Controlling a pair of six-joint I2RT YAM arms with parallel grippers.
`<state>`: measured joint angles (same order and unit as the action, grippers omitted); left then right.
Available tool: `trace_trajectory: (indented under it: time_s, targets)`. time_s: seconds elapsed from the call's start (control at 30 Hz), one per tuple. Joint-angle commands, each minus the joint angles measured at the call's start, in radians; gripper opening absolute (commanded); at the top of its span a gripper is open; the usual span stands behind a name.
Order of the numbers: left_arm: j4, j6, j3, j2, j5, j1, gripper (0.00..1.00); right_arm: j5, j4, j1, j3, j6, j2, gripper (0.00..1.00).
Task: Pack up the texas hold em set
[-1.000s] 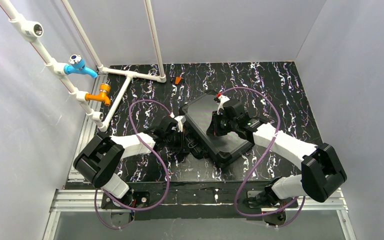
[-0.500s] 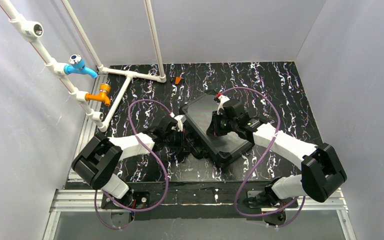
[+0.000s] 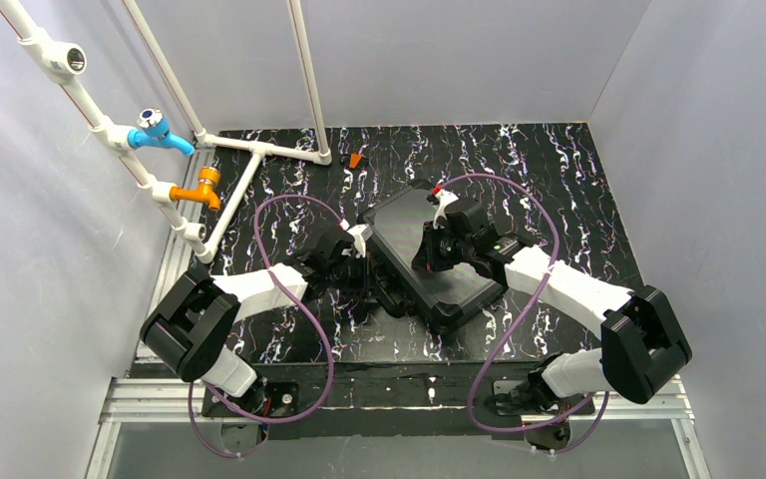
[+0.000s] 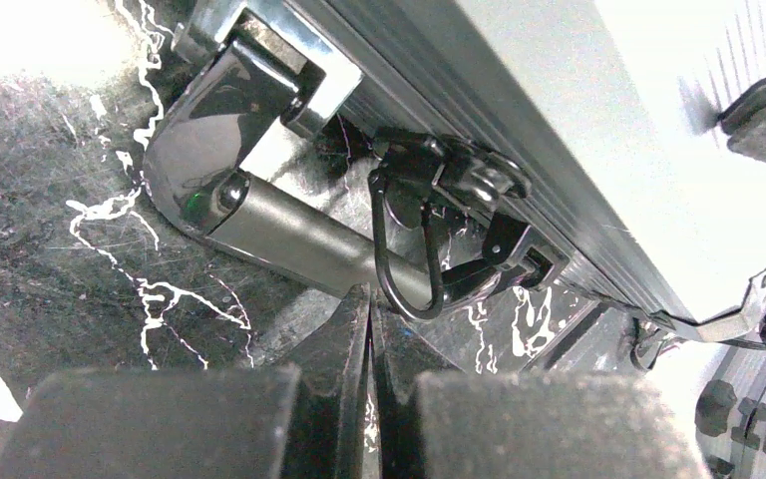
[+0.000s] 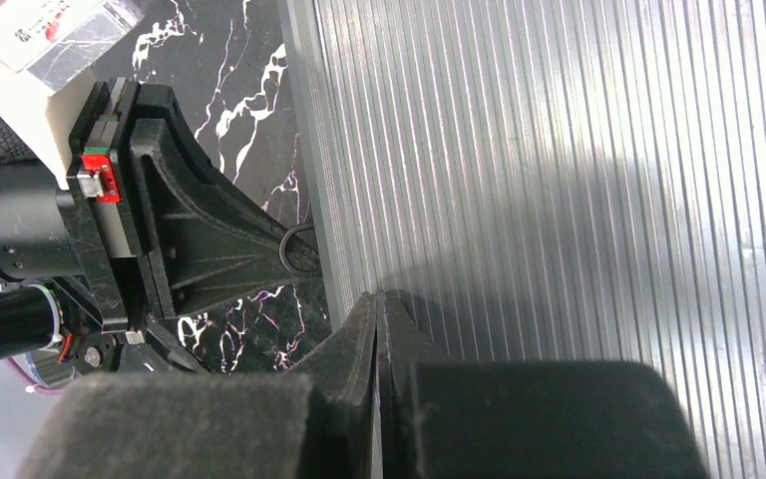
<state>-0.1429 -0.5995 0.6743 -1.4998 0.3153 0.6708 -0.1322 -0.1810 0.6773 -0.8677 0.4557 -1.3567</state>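
The silver briefcase lies closed in the middle of the table, so the chips and card decks are hidden. My left gripper is shut and empty at the case's left side. In the left wrist view its tips sit just below the wire latch loop, beside the grey handle. My right gripper is shut and empty, its tips resting at the left edge of the ribbed lid. The left gripper also shows in the right wrist view.
White pipes with a blue valve and an orange valve stand at the back left. A small orange piece lies behind the case. Purple cables loop over both arms. Grey walls enclose the table.
My left arm has shifted slightly forward along the case's left side towards the latch. The right arm and the case have not moved.
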Motion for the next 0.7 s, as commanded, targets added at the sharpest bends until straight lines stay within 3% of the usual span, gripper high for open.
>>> trace_trajectory:
  time_s: [0.0,0.67]
  targets:
    - [0.002,0.001,0.047,0.019,0.014,0.004,0.0,0.085,-0.216,-0.002,0.071,-0.05,-0.068,0.03]
    - [-0.001,0.004,0.14,-0.067,0.025,0.011,0.0,0.08,-0.204,-0.002,0.082,-0.052,-0.083,0.03]
